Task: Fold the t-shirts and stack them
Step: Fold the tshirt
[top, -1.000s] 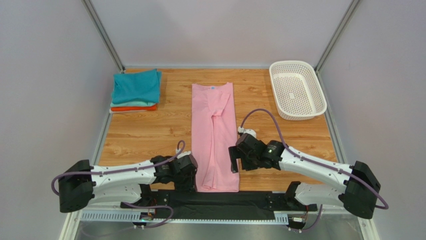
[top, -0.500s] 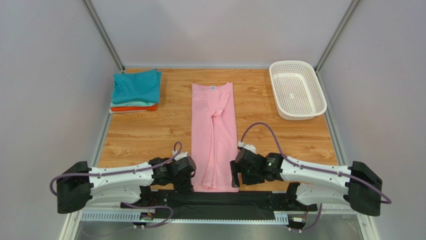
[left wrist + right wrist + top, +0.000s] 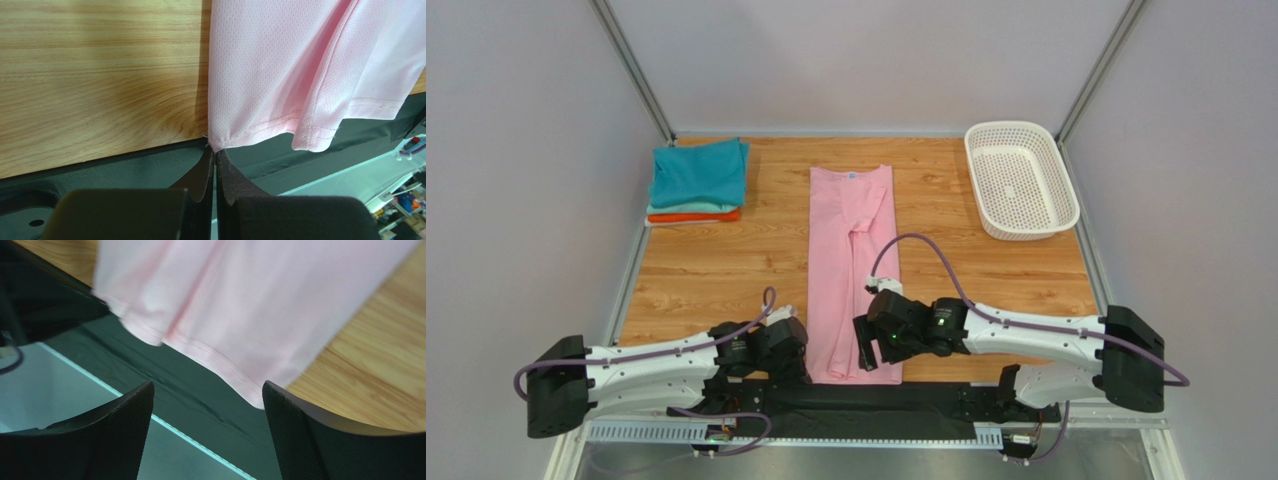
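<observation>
**Top external view: pink tee lies flat, left gripper pinching its hem corner**

A white perforated basket (image 3: 1026, 228) sits at the far right of a wooden table (image 3: 726, 270) and serves here as the reference point. Just left of the basket, the pink t-shirt (image 3: 851, 270) lies flat as a long narrow strip. Its collar end, with a small neck label, is level with the basket. Its hem lies well nearer the arm bases than the basket is. Further left of the basket, beyond the pink shirt, is a stack of folded shirts. A teal t-shirt (image 3: 698, 172) is on top, with a pale mint t-shirt (image 3: 688, 208) and then an orange t-shirt (image 3: 692, 216) under it.

Both grippers are at the hem end of the pink shirt, nearer and to the left of the basket. In the left wrist view, the left gripper (image 3: 215, 152) has its jaws pressed together, pinching the left corner of the hem. That corner lies where the wood meets a black mat (image 3: 125, 165). In the right wrist view, the right gripper (image 3: 207, 387) has its jaws spread wide. The right corner of the hem is between and just beyond its fingertips. No contact with the cloth can be seen.
</observation>
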